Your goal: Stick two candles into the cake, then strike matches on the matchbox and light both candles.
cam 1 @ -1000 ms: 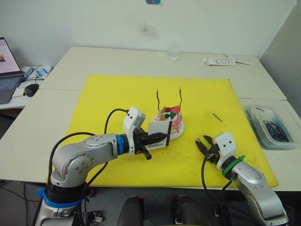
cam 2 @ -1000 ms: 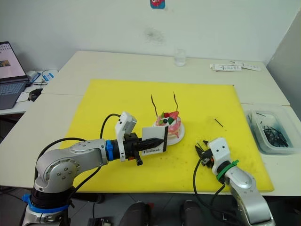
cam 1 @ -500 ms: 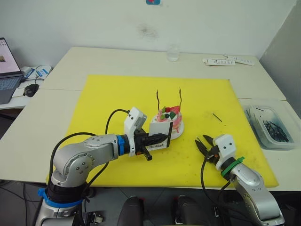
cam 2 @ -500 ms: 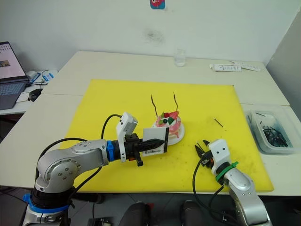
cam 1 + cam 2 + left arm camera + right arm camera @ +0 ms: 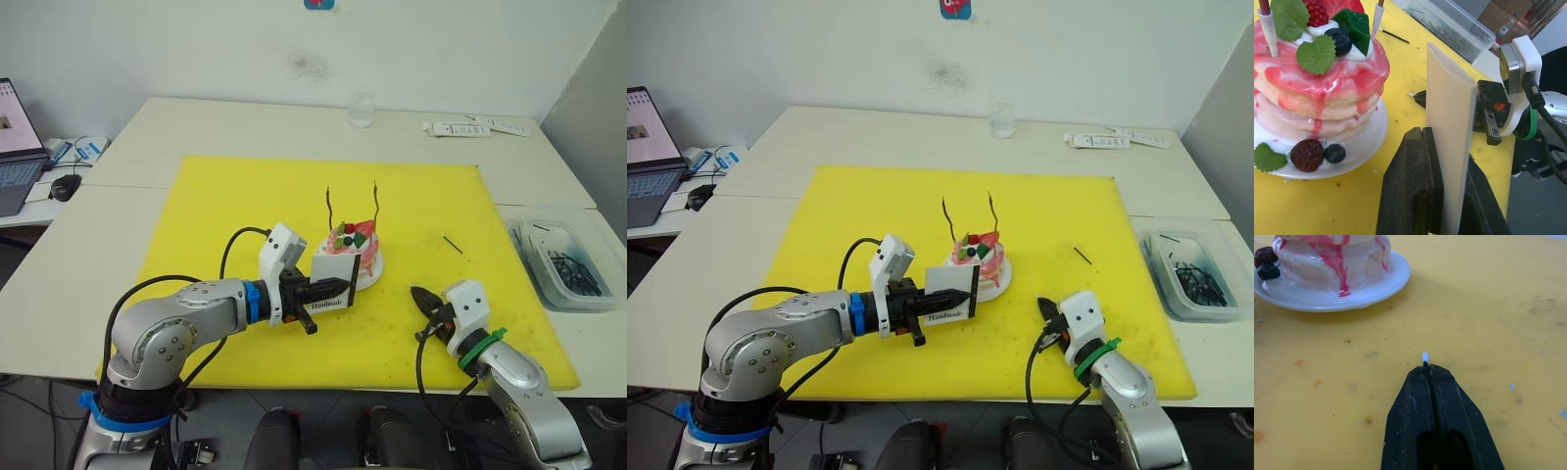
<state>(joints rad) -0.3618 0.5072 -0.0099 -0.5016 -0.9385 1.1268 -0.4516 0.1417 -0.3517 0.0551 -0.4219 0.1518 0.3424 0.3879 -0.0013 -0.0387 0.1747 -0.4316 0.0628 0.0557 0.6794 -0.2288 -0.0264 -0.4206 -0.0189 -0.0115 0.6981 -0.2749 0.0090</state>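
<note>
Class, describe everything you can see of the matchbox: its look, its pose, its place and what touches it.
The matchbox is a flat white rectangular box, card by the look of it, with a black strip along one edge and black lettering on its face. It stands upright on edge, clear of the yellow mat, clamped in the left gripper by its lower part. It sits just in front of the cake, apart from it.

The flat white rectangular matchbox point(image 5: 1447, 137) hides part of the right gripper point(image 5: 1422, 96) in the left wrist view; both wavy golden-brown candles point(image 5: 1266, 24) run off the frame there. The short dark match point(image 5: 1425, 358) shows just its pale tip. The clear plastic bin point(image 5: 566, 262) holds dark sticks too small to tell
</note>
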